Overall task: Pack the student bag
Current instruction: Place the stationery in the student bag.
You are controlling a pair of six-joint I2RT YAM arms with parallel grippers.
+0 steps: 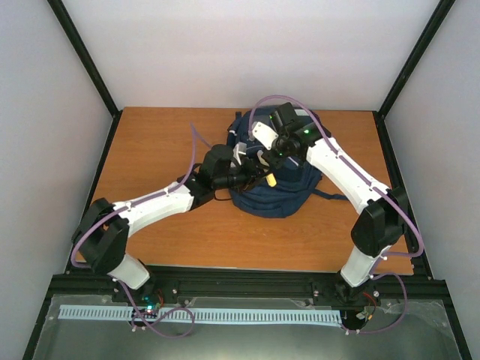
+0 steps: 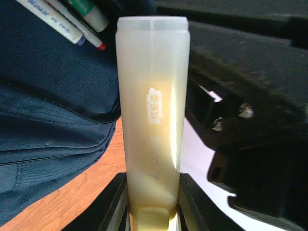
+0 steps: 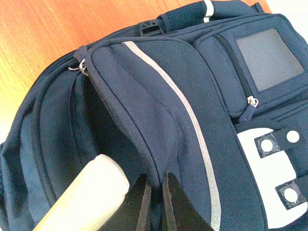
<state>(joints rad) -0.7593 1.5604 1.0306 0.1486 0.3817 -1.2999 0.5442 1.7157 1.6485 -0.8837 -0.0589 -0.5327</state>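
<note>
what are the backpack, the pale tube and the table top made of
backpack: navy woven fabric, matte, with visible weave and stitched seams.
tube: looks like translucent plastic, smooth with a faint sheen.
table top: wood or wood-look laminate; grain shows, cannot tell which.

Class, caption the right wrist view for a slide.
Right gripper pinches a pocket flap of the navy blue fabric backpack, beside a pale plastic tube.

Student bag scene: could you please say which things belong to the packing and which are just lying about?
Job: student bag; pale tube in left gripper; markers against the bag; right gripper pinching pocket flap.
Not the job: wooden table; black frame.
</note>
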